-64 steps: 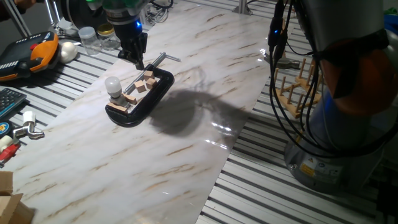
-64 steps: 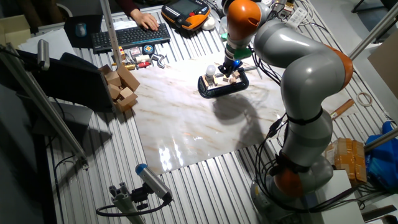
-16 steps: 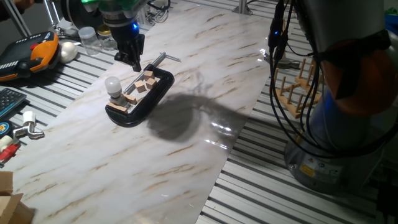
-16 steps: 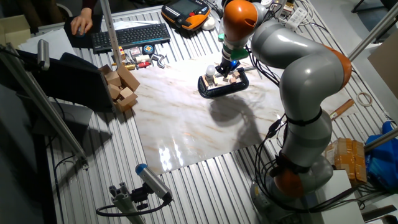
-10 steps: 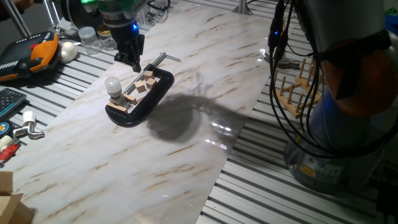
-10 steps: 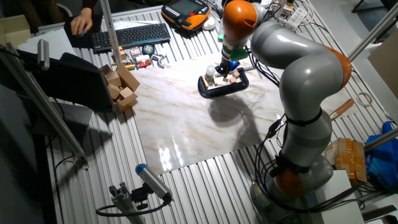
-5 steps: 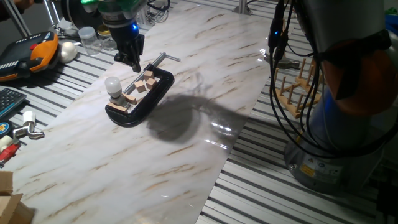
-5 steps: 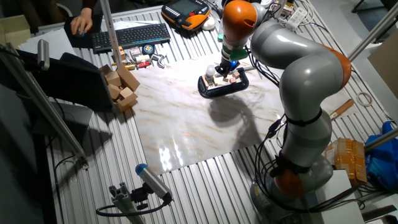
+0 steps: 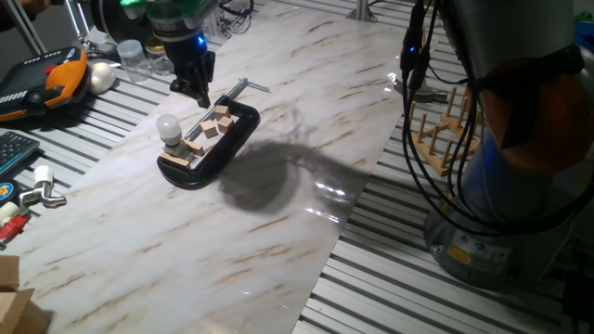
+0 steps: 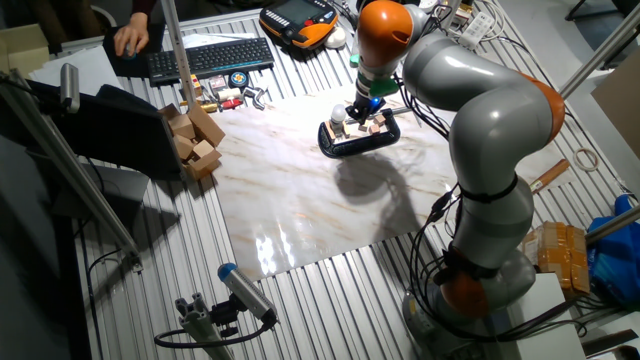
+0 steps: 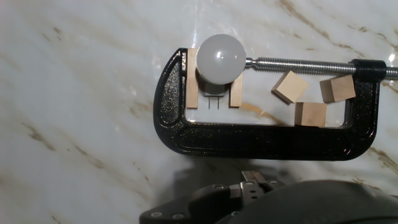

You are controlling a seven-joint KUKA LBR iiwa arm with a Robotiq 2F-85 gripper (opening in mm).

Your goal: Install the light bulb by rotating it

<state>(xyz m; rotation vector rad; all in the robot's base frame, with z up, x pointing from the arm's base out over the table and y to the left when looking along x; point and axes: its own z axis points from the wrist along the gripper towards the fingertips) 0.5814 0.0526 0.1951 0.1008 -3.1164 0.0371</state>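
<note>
Here the light bulb (image 9: 167, 126) stands upright in a socket pinched between two small wooden pads (image 11: 192, 78) inside a black C-clamp (image 9: 215, 146) that lies flat on the marble-patterned table (image 9: 278, 223). In the hand view the frosted globe (image 11: 221, 57) sits at the clamp's closed end, with the threaded screw (image 11: 298, 63) pressing in from the side and three loose wooden blocks (image 11: 289, 86) lying within the frame's opening. The other fixed view shows the same clamp (image 10: 358, 140) under the arm's wrist, with the bulb (image 10: 339, 113) at its near end.

The claw (image 9: 201, 91) hangs above the middle of the clamp, away from the screw handle and apart from the bulb; it carries nothing. Its fingers are closed together.

By my reading, the step in hand is the approach: the bulb is not yet gripped, and how far it is already threaded in cannot be seen. The next move calls for shifting the claw along the clamp until it is centred over the globe, lowering with the fingers opened to straddle the glass, closing gently, then twisting about the bulb's upright axis. A squeeze too hard or off-centre could tilt the bulb or nudge the clamp.
</note>
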